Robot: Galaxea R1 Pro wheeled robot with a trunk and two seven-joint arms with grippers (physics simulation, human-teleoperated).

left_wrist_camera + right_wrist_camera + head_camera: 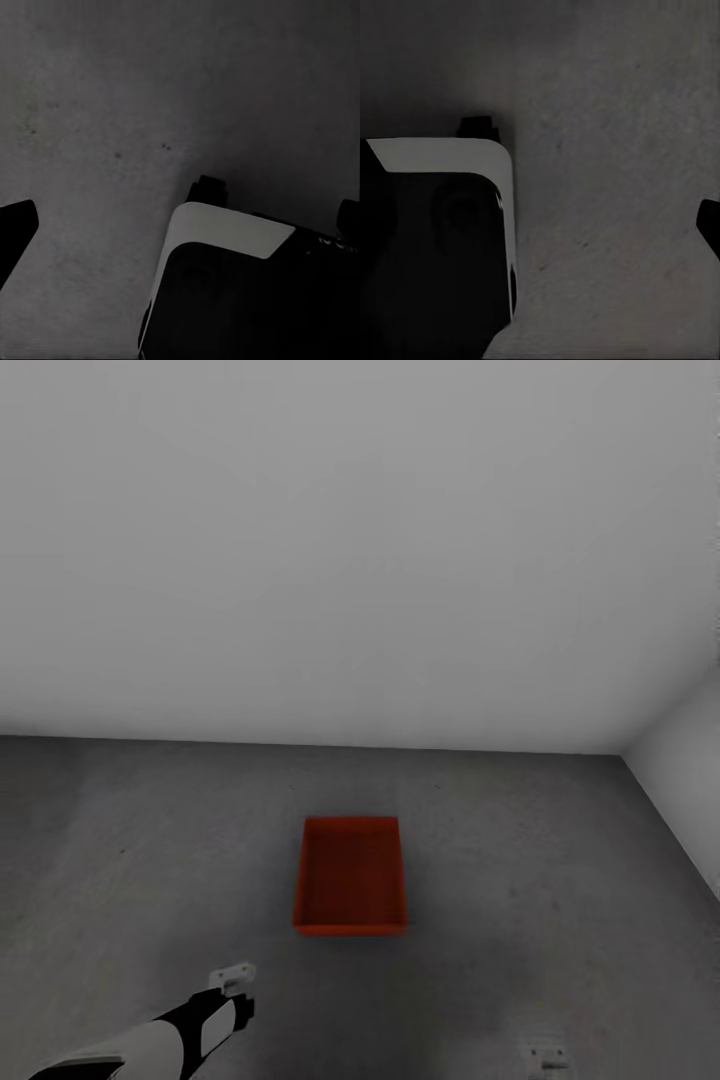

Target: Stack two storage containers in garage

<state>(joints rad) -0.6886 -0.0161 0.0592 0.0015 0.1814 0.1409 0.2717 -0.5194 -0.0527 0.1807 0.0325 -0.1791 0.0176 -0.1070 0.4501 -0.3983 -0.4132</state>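
An orange-red storage container [350, 875] rests flat on the garage's dark grey concrete floor [140, 840], straight ahead of me, open side up and nothing visible inside. My left gripper [232, 978] hangs low at the near left, short of the container's near-left corner and apart from it. My right gripper [547, 1057] peeks in at the near right, also clear of the bin. Both wrist views look down at bare floor, with one dark fingertip [15, 229] at each side edge of the left wrist view and another fingertip [711, 225] at the edge of the right one. Both grippers look open and hold nothing.
A plain white-grey wall [360, 560] stands behind the container, and a side wall [690, 780] meets it at the right corner. Concrete floor spreads around the bin on all sides. My own black-and-white base [225, 292] [435, 247] fills part of each wrist view.
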